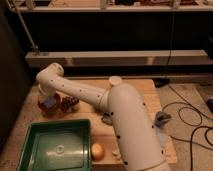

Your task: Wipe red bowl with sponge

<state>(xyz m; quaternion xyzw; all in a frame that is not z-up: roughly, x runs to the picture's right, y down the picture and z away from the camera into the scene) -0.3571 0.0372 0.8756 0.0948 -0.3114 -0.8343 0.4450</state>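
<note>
My gripper (48,95) hangs over the red bowl (42,108) at the table's (145,92) left edge, sponge (50,103) inside it; its grip I cannot tell. It is moving down toward the bowl; next, sweep the sponge around the bowl's inner wall

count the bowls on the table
1: the red bowl near the table's left edge, left of the dark cluster, with the sponge in it and the claw right above. The arm may hide others.
</note>
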